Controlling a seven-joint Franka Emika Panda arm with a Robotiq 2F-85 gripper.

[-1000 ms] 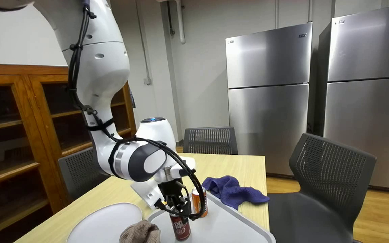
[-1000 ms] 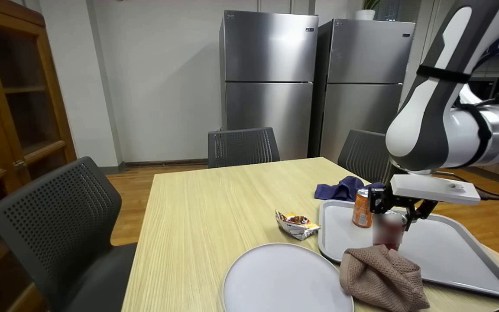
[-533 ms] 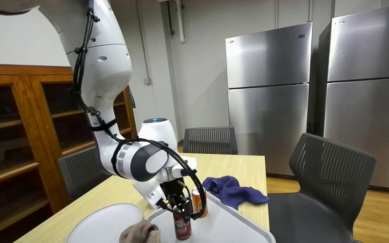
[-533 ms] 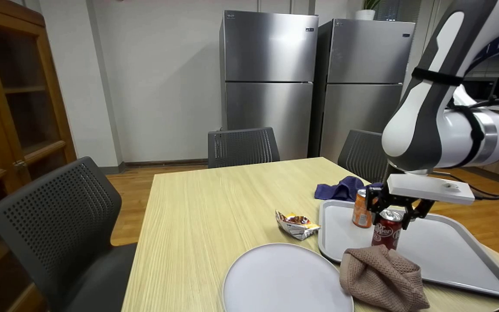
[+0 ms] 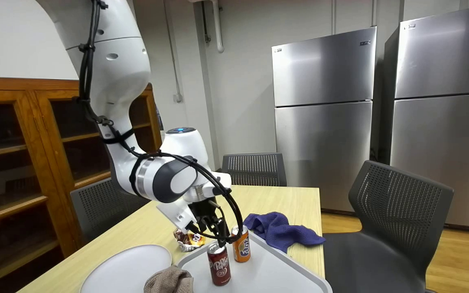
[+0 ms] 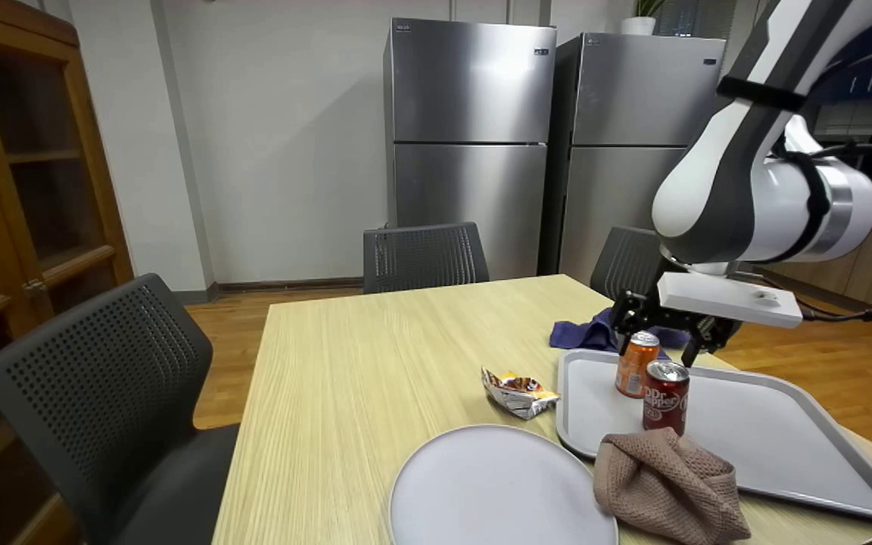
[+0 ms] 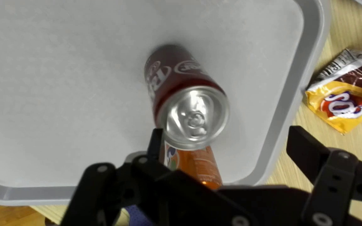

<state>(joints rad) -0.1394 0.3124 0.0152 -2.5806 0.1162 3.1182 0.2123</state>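
My gripper (image 6: 655, 350) is open and empty, above the tray and over the cans. In the wrist view its fingertips (image 7: 226, 136) are wide apart with nothing between the pads. A dark red Dr Pepper can (image 6: 665, 397) stands upright on the grey tray (image 6: 784, 439), just below the gripper; it also shows in the wrist view (image 7: 181, 81). The left finger overlaps its rim in that view; I cannot tell whether they touch. An orange Fanta can (image 5: 242, 246) stands beside it on the tray, partly hidden behind the red can and a finger in the wrist view (image 7: 200, 163).
A crumpled snack bag (image 6: 519, 393) lies on the table by the tray's edge. A brown cloth (image 6: 671, 484) overlaps the tray's near side. A pale round plate (image 6: 500, 484) and a purple cloth (image 5: 279, 230) lie on the table (image 6: 375, 363). Chairs (image 5: 389, 219) stand around it.
My gripper has risen off the red can, which was between its fingers, and moved slightly left in the second exterior view. The red can stands slightly shifted, now fully visible at its top.
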